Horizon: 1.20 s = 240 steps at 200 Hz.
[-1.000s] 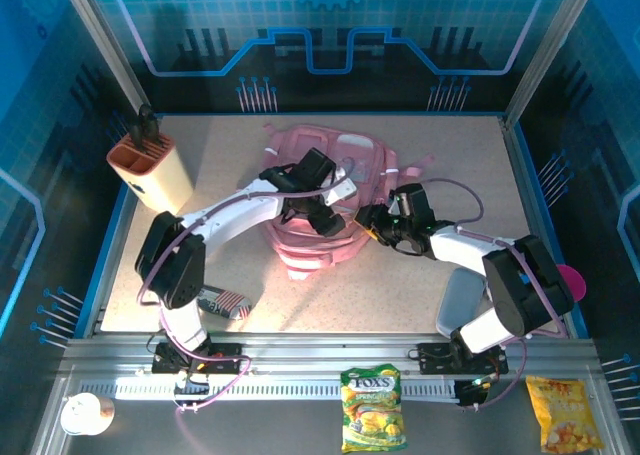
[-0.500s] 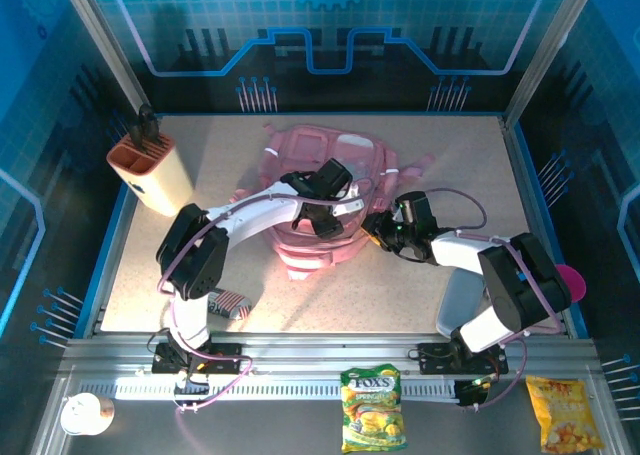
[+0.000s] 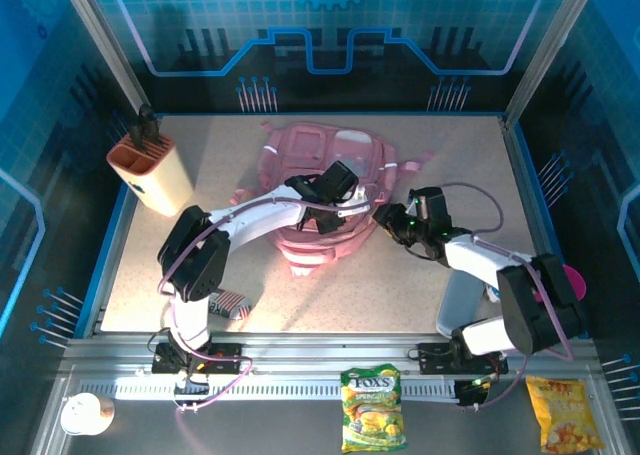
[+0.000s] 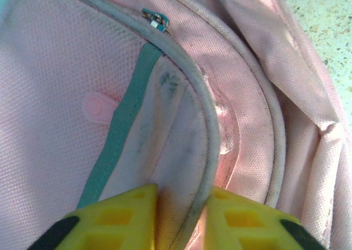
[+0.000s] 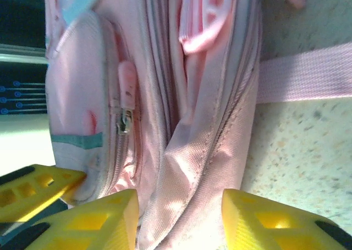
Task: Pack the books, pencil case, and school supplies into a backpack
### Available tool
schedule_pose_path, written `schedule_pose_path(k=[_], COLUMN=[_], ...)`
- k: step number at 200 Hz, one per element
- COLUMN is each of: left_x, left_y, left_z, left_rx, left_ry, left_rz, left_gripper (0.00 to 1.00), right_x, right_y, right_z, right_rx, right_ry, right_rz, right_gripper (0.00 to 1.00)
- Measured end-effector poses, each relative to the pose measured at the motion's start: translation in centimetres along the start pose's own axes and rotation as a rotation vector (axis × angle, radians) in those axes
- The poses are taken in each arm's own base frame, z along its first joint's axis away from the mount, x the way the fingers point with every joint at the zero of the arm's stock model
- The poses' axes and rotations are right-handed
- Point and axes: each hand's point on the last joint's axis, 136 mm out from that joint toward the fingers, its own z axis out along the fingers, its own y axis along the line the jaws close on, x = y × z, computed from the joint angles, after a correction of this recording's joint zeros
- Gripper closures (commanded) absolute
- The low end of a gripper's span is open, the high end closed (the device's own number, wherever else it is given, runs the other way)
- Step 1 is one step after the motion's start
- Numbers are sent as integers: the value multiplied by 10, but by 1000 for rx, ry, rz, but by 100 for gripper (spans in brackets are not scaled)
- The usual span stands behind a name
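The pink backpack lies flat at the centre of the table, and its inside is hidden. In the left wrist view, the left gripper at bottom centre is closing around the piped rim of a front pocket. At the bottom of the right wrist view, the right gripper straddles a fabric fold; whether it squeezes is unclear. The pencil case lies lower left. The beige holder, upper left, holds dark tools.
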Motion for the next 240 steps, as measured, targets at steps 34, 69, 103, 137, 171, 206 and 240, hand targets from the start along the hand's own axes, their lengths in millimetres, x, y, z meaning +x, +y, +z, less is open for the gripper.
schedule_pose_path(k=[34,69,103,137,171,206,240], left_x=[-8,-11,-6,0,3,2,4], left_y=[8,17,23,28,31,33,33], left_z=[-17,-35,-50,-61,-66,-66,-67], left_rx=[-43,-90,-115,-107,-97,-96,-91], left_ry=[-77,-162,-228,-283,-309,-320,-330], left_rz=[-25,-81,-143,-217,-255,-276,-284], left_gripper=[91,95,96,96,96,96,94], right_x=[-27,-52,-68,-83,-87,-86,-87], right_y=[5,22,43,56,54,49,43], right_z=[-24,-30,-10,21,51,71,79], right_rx=[24,8,-30,-64,-94,-121,-157], right_ry=[-76,-94,-39,17,77,125,144], right_rz=[-86,-181,-266,-310,-303,-301,-284], right_gripper=[51,51,51,46,41,29,25])
